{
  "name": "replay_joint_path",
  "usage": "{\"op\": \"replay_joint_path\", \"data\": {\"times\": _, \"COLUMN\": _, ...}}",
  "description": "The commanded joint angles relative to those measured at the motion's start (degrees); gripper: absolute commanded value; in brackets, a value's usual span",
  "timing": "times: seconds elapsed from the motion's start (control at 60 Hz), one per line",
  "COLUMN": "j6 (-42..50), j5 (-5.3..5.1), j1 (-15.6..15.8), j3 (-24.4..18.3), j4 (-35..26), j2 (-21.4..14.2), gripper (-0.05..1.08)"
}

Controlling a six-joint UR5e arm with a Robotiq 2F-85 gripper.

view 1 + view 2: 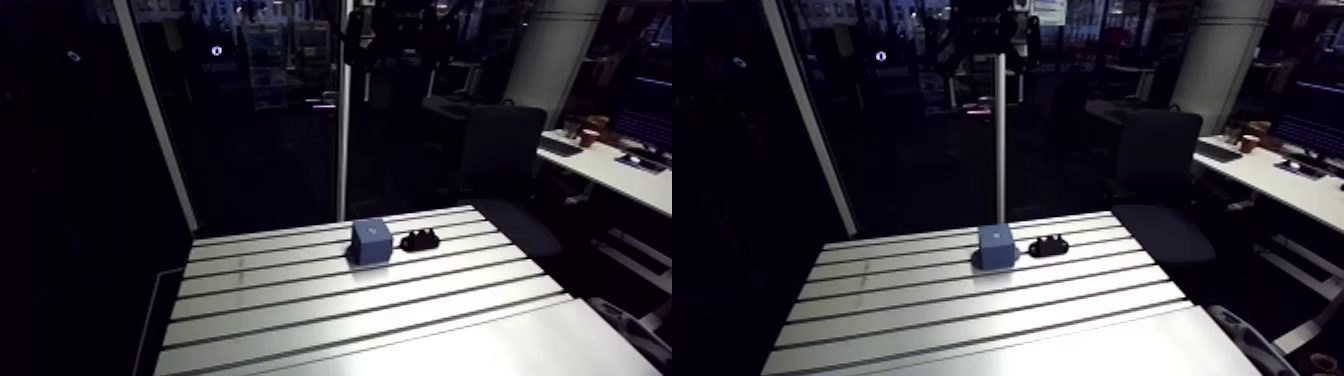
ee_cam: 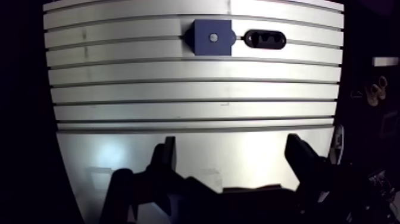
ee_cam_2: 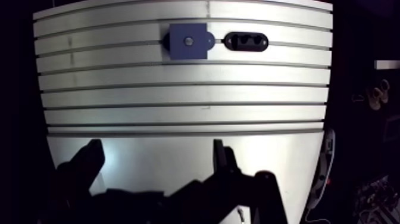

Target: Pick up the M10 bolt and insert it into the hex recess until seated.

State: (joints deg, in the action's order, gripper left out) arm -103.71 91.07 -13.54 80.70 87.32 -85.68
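A blue block [image 2: 212, 37] stands on the slotted table [image 2: 178, 89], far ahead of my gripper. A small pale round spot marks the middle of its top face; I cannot tell whether that is a recess or a bolt head. Beside it lies a black oval holder [image 2: 265, 39] with two round sockets. In the arm view the holder [image 1: 421, 240] shows low dark bumps on top, and no bolt stands out clearly. My gripper [image 2: 233, 156] hangs high over the table's near part, open, with nothing between its dark fingers [image 2: 167, 156]. It is at the top edge of the arm view.
The block [image 1: 996, 246] and holder [image 1: 1049, 245] sit close to the table's far edge, in front of a thin upright post [image 1: 1000, 140]. Long grooves run across the tabletop between them and the gripper. A dark office chair [image 1: 1159, 175] stands off the table's right side.
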Motion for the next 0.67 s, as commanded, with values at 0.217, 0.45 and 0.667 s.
{"op": "replay_joint_path", "data": {"times": 0.217, "j6": -0.13, "j5": -0.15, "j1": -0.17, "j3": 1.04, "j4": 0.07, "j2": -0.75, "gripper": 0.00}}
{"op": "replay_joint_path", "data": {"times": 0.45, "j6": -0.13, "j5": -0.41, "j1": 0.09, "j3": 1.60, "j4": 0.08, "j2": -0.75, "gripper": 0.00}}
{"op": "replay_joint_path", "data": {"times": 0.667, "j6": -0.21, "j5": -0.50, "j1": 0.08, "j3": 1.68, "j4": 0.08, "j2": -0.75, "gripper": 0.00}}
